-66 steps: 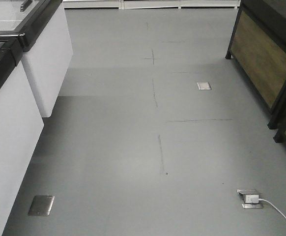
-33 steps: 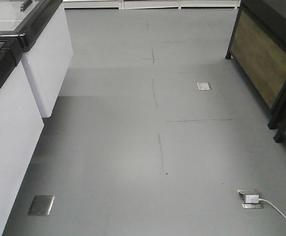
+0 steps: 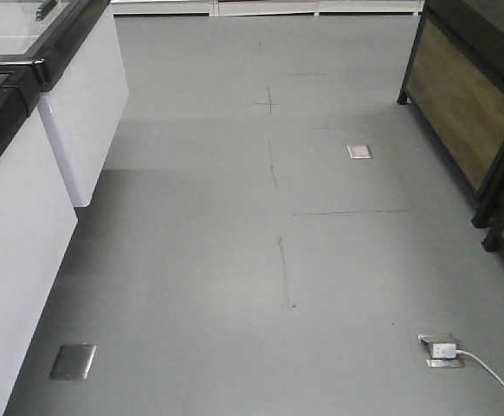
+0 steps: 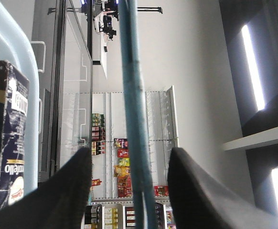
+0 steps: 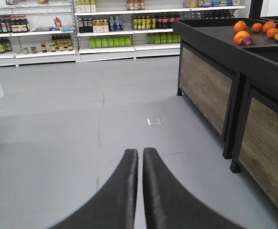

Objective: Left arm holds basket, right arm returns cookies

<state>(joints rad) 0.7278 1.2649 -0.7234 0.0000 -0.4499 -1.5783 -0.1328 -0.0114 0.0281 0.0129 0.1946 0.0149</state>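
Light blue plastic basket (image 4: 15, 43): handle (image 4: 135, 95) is hanging unclamped between spread fingers (image 4: 72, 191) of left hand (image 4: 129, 151), risking sliding out; right hand (image 5: 140, 151) closed, empty.

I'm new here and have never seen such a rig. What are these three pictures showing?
It is a wheeled robot with two arms in a shop. The front camera looks down at the grey floor, with white cabinets on the left and a plugged floor socket. The left wrist camera, turned sideways, shows the left tool, its fingers apart around the handle of the basket; the cookie box shows at the left. The right wrist camera shows the right tool shut and empty, facing drink shelves and a dark stand bearing oranges.
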